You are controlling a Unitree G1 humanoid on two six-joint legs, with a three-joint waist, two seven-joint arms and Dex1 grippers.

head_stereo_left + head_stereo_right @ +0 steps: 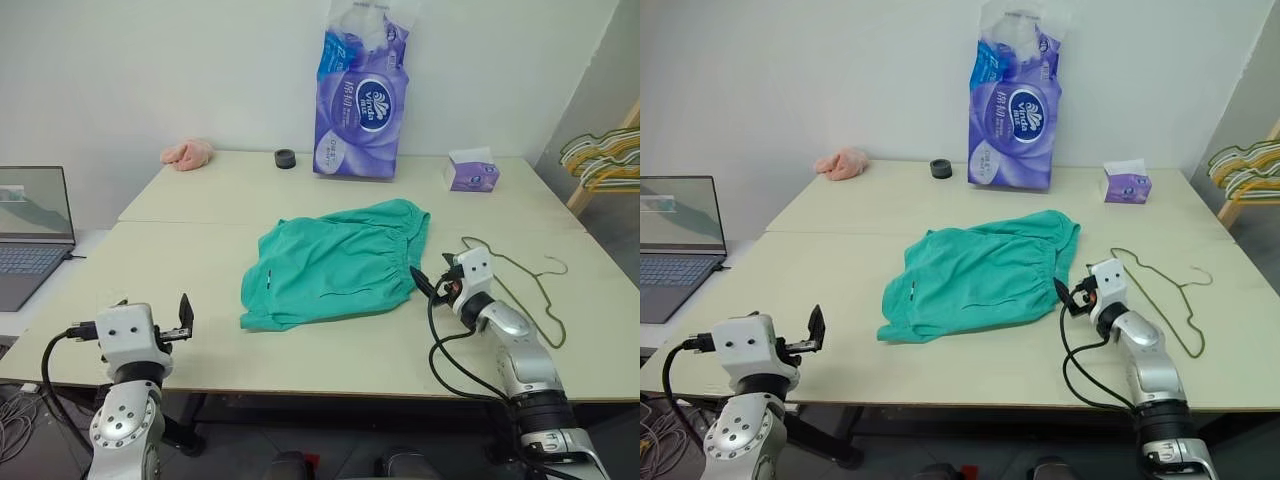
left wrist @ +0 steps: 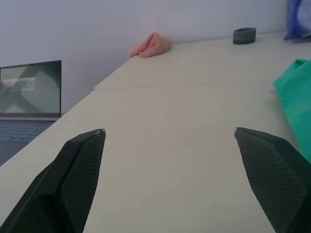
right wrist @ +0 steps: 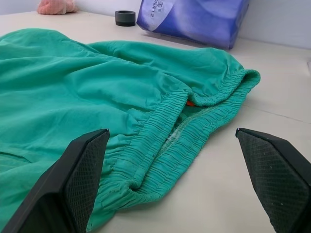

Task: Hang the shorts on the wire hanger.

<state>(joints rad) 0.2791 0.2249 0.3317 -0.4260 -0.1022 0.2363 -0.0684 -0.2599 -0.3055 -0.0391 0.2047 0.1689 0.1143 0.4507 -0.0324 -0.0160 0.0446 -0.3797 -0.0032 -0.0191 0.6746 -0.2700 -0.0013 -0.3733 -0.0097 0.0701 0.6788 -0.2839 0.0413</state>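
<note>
The teal-green shorts (image 1: pixel 335 260) lie flat in the middle of the table, with the gathered waistband (image 3: pixel 194 131) toward the right. My right gripper (image 1: pixel 425 284) is low over the table at the waistband's near right end, open, with nothing between its fingers (image 3: pixel 73 184). Just to its right, the thin dark wire hanger (image 1: pixel 1196 348) lies flat on the table with its hook pointing right. My left gripper (image 1: pixel 180 325) hovers open over the table's front left corner, well away from the shorts.
A tall purple tissue pack (image 1: pixel 360 100), a small tissue box (image 1: pixel 472 172), a black ring (image 1: pixel 285 158) and a pink cloth lump (image 1: pixel 188 153) line the far edge. A laptop (image 1: pixel 30 235) sits off the left side. Yellow and pale green hangers (image 1: pixel 600 160) hang at the far right.
</note>
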